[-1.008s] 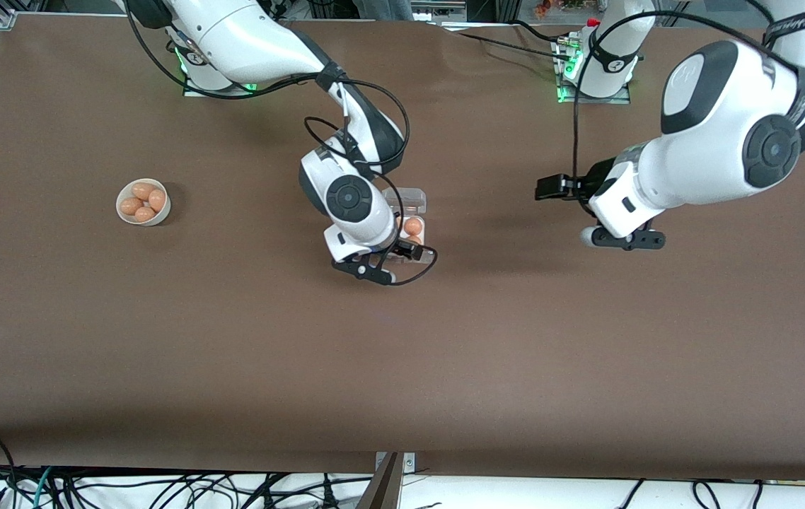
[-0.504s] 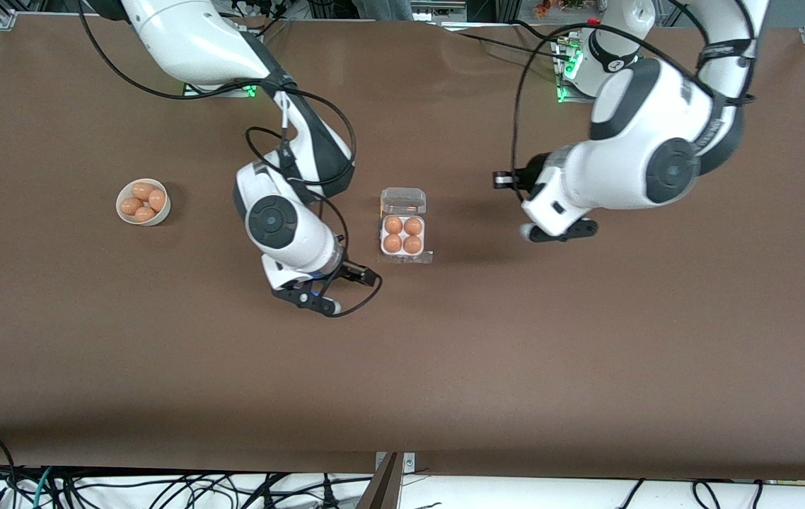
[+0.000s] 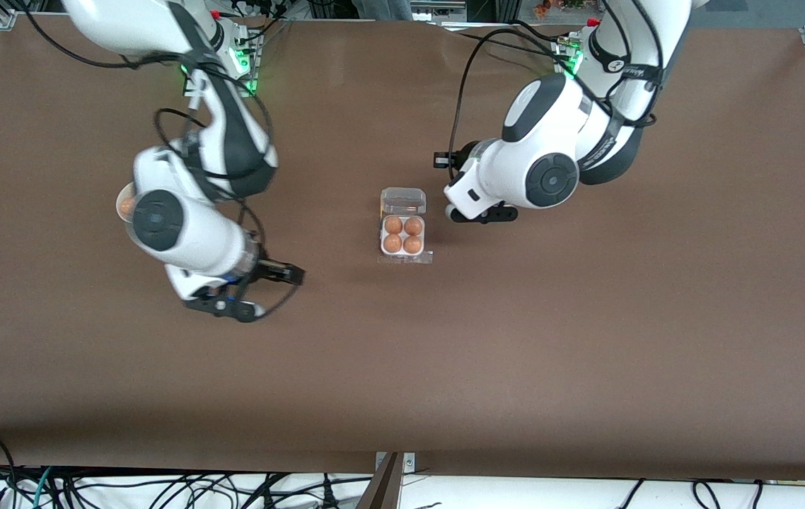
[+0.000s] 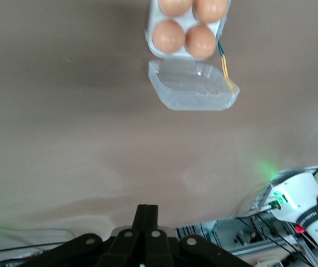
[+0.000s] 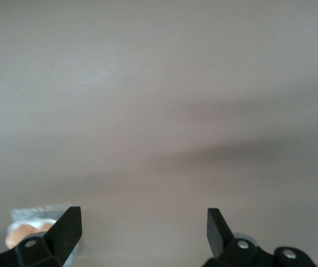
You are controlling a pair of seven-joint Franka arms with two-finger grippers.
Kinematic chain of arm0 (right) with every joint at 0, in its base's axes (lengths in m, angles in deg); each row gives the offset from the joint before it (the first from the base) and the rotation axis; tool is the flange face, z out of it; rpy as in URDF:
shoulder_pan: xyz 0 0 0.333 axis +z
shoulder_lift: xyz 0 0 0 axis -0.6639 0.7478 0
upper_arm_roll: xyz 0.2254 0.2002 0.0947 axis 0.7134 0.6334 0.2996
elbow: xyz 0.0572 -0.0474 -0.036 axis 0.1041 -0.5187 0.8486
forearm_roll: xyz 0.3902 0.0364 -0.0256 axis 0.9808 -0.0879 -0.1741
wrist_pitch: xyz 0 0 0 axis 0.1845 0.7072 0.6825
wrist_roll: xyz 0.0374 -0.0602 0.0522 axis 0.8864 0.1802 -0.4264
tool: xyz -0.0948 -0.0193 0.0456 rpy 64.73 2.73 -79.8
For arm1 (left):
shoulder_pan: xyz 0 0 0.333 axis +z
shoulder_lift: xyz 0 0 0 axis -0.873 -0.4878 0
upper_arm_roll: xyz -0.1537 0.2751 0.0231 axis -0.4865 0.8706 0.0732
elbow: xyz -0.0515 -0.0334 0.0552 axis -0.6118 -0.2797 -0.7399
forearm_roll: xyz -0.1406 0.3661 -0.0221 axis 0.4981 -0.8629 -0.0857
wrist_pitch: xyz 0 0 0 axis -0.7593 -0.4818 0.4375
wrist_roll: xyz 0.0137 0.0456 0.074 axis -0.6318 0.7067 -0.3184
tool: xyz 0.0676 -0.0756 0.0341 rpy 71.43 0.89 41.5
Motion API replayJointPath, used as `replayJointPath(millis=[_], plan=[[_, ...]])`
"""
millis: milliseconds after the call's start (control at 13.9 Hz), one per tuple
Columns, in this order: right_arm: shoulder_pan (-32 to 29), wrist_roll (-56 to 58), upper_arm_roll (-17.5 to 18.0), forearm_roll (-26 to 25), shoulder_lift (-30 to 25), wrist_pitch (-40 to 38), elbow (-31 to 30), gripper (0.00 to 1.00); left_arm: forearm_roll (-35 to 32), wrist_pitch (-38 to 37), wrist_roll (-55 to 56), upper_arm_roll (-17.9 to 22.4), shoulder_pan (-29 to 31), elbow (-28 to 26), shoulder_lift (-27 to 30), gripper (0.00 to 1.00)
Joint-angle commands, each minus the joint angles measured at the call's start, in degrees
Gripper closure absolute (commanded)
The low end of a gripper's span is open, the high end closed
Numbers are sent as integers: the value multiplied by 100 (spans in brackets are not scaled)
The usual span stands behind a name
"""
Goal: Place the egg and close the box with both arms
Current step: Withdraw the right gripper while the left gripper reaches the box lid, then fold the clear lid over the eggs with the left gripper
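The box [image 3: 402, 252] is a white four-cup tray on the middle of the table, with an egg [image 3: 393, 225] in each cup. Its clear lid [image 3: 403, 201] lies open, hinged back toward the arms' bases. My left gripper [image 3: 484, 213] is shut and empty, over the table beside the box toward the left arm's end. The left wrist view shows its closed fingers [image 4: 147, 219], the tray [image 4: 149, 38] and the open lid [image 4: 192, 92]. My right gripper [image 3: 222, 305] is open and empty over bare table toward the right arm's end. In the right wrist view [image 5: 143, 228] the box [image 5: 23, 214] shows at one edge.
A round white bowl [image 3: 121, 205] holding more eggs sits toward the right arm's end, mostly hidden under the right arm. Cables and a metal bracket [image 3: 392, 488] lie past the table edge nearest the front camera.
The right arm has drawn away from the box toward the bowl, uncovering the tray with four eggs. The left arm has swung in to just beside the box.
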Motion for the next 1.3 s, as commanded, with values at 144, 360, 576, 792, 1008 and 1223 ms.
replayJointPath(millis=[144, 360, 576, 792, 1008, 1223], plan=[[-902, 1409, 190, -408, -1664, -347, -1379, 0, 395, -17, 155, 76, -526, 314, -663, 100], [-1211, 1401, 200, -603, -2288, -953, -1397, 0, 386, -16, 488, 76, -781, 762, -1190, 100], [-1448, 1419, 191, -681, -2781, -1323, -1336, 0, 377, 229, 585, 85, -870, 992, -1473, 100], [-1493, 1471, 138, -1033, -3037, -1535, -1196, 0, 316, 309, 630, 94, -870, 992, -1543, 100], [-1597, 1463, 42, -990, -3072, -1737, -1046, 0, 298, 633, 630, 138, -861, 1001, -1640, 100], [-1747, 1910, 15, -972, -3090, -1738, -1063, 0, 289, 739, 630, 155, -844, 1001, -1754, 100]])
